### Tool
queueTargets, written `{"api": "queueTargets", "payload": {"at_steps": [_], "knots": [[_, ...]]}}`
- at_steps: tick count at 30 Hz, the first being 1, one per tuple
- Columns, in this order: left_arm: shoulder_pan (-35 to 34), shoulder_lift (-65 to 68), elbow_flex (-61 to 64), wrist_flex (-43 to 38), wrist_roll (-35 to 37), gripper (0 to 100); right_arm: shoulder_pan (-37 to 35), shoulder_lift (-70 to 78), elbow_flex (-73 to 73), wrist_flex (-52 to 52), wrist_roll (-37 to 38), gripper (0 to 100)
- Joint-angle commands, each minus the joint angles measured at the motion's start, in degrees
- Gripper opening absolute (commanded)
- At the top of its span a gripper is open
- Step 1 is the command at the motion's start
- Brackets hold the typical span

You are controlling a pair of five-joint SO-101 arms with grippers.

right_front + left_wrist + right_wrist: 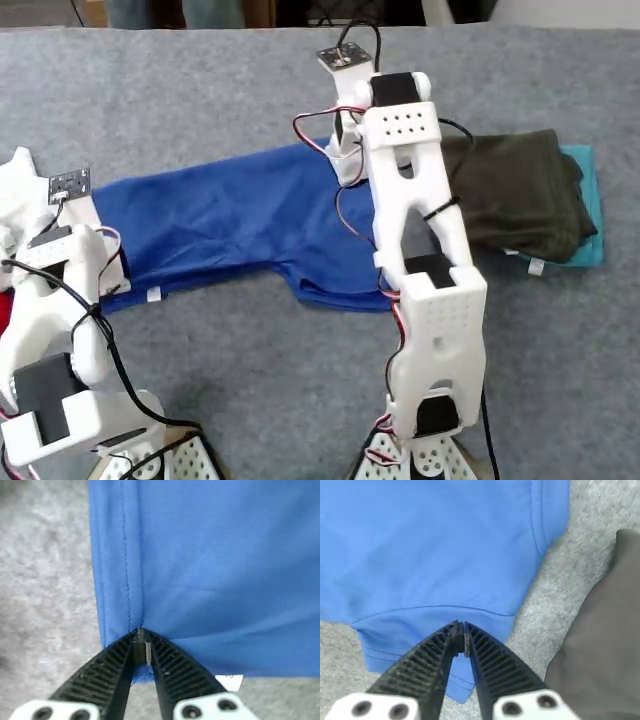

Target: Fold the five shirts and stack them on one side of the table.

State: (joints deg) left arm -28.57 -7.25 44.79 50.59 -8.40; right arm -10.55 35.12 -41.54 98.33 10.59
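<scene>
A blue shirt (220,220) lies spread across the middle of the grey table. My left gripper (92,215) is at the shirt's left end. In the left wrist view that gripper (141,641) is shut on the hemmed edge of the blue shirt (225,555). My right gripper (343,168) is at the shirt's far right part, beside the stack. In the right wrist view it (461,630) is shut and empty above a sleeve of the blue shirt (420,545). A folded dark olive shirt (515,190) rests on a teal shirt (590,180) at the right.
White cloth (15,190) and a bit of red cloth (5,305) sit at the left edge by the left arm. The olive shirt (605,630) lies close beside the right gripper. Bare grey table covering (250,380) stretches along the front between the two arm bases.
</scene>
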Motion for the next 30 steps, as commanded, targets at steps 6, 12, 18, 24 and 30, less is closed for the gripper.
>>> {"api": "queueTargets", "payload": {"at_steps": [6, 12, 18, 24, 30], "knots": [[-1.3, -10.5, -2.5, 4.6, -4.6, 3, 1.6, 0.7, 1.1, 2.5, 0.3, 1.5], [2.8, -15.3, -2.4, 5.9, -4.6, 3, 3.6, 3.8, 7.0, -2.7, 0.4, 1.5], [2.5, -14.0, -2.4, 5.4, -4.6, 3, 8.4, 9.5, 8.7, -7.3, 0.5, 1.5], [2.5, -13.5, -2.8, 2.6, -4.9, 3, 6.6, 6.9, 8.6, -6.8, 0.6, 1.5], [2.5, -13.0, -2.9, -0.9, -4.9, 3, 2.4, -3.2, 8.6, -2.7, 0.6, 1.5]]}}
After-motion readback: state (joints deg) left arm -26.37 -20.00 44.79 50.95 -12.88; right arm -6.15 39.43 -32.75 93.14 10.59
